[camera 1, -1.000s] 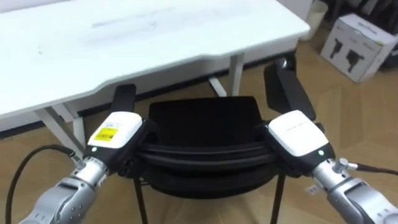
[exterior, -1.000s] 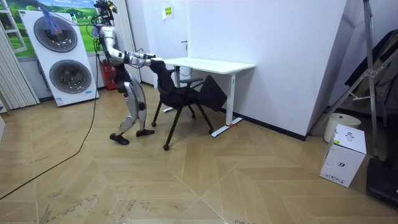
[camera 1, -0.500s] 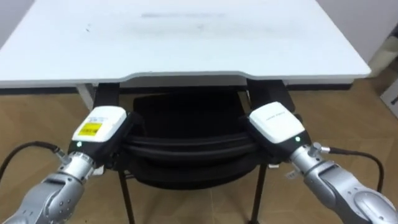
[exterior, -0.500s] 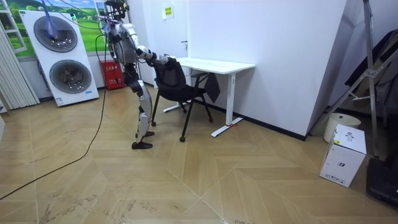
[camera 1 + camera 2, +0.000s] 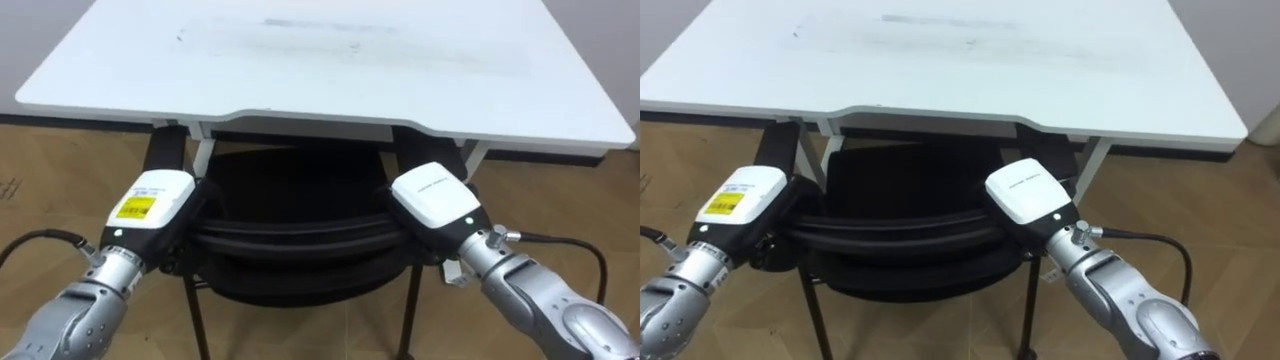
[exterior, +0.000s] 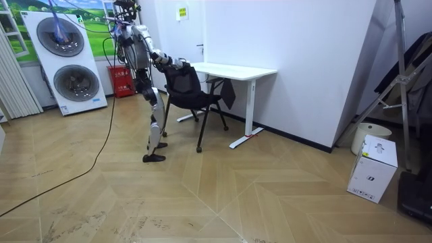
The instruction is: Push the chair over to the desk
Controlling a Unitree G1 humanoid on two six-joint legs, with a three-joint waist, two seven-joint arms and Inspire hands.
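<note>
The robot's left hand (image 5: 150,205) is pressing against the left end of the backrest rail of a black chair (image 5: 300,238). The hand's white-covered back is facing up and its fingers are lying hidden behind the rail, so it cannot be told whether they are clasping it. The chair is sitting between the two hands, its seat and armrests reaching under the front edge of a white desk (image 5: 330,60). The right hand (image 5: 432,195) is bearing on the rail's right end, its fingers likewise hidden. In the room view, two stacked washing machines (image 6: 64,61) are standing at the left, the robot is standing upright behind the chair at the desk, and a white cardboard box (image 6: 371,169) is sitting far right.
</note>
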